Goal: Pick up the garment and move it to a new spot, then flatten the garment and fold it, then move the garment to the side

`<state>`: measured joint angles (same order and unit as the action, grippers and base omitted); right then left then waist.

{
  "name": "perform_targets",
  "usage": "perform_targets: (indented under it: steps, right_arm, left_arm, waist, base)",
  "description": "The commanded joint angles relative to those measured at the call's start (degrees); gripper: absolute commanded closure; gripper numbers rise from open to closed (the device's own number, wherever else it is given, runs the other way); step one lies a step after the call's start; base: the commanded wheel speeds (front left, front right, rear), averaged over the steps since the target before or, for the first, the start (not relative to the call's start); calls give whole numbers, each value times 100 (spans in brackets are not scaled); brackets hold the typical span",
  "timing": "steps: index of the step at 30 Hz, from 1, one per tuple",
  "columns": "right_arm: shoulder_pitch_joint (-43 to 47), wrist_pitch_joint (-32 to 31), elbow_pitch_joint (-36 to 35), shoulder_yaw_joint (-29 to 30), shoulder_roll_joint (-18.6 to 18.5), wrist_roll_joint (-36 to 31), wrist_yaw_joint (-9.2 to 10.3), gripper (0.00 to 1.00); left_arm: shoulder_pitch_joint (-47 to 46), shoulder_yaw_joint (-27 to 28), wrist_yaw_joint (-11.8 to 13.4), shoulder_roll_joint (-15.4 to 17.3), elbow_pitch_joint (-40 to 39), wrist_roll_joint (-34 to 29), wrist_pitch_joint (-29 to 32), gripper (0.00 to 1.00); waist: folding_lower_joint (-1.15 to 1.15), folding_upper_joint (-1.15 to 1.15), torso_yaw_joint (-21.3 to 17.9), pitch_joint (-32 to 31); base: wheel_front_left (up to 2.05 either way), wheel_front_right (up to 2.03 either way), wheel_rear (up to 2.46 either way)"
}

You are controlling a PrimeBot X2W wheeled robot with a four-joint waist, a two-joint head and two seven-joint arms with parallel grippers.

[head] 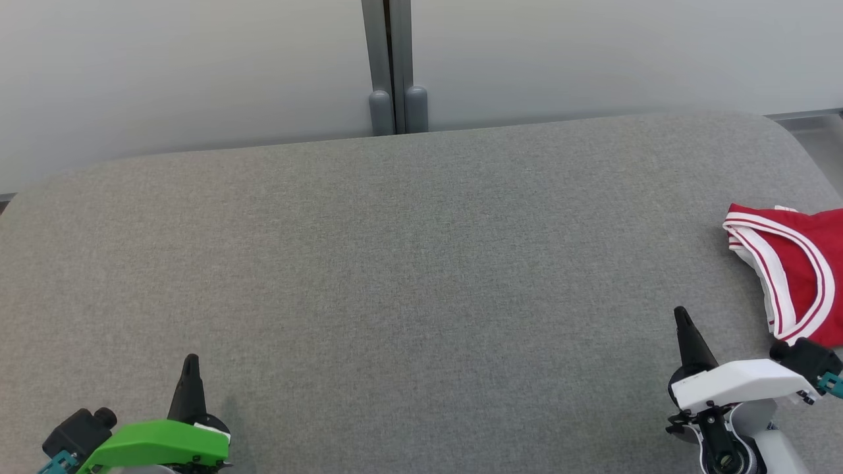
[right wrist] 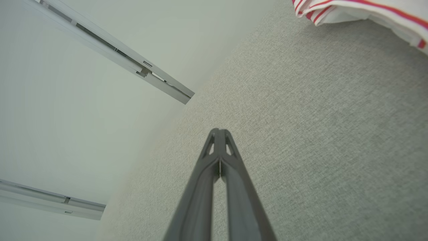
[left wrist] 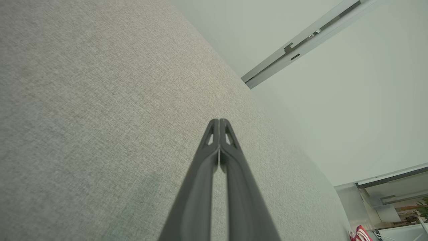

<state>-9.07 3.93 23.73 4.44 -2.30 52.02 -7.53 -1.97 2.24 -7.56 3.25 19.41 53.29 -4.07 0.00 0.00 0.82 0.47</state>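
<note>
A red garment with white striped trim lies folded at the right edge of the grey table, partly cut off by the head view's border. Its trim also shows at the top of the right wrist view, and a small piece of the garment at the bottom right of the left wrist view. My right gripper is shut and empty, just left of and nearer than the garment, apart from it. My left gripper is shut and empty at the near left. Both pairs of tips meet: left gripper, right gripper.
The grey fabric-covered table has rounded corners and runs back to a pale wall with a grey vertical post. Floor shows past the table's far right corner.
</note>
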Motion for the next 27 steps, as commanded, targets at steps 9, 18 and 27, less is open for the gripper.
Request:
perform_targets:
  steps: [9, 18, 27]
  right_arm:
    - [27, -193, -240, 50, -45, 715, 3, 100]
    - [76, -331, -364, 78, -50, 1257, 3, 100]
    - [111, -462, -480, 104, -54, 1765, 4, 100]
  left_arm:
    - [-218, 101, 6, 15, -156, 682, 185, 100]
    - [-265, 158, 7, 7, -222, 1204, 331, 100]
    - [-298, 214, 8, 0, -280, 1702, 468, 100]
  waist:
    - [0, 0, -9, -3]
    - [0, 0, -18, -7]
    - [0, 0, -28, -10]
  base:
    - [0, 0, 0]
    - [0, 0, 0]
    - [0, 0, 0]
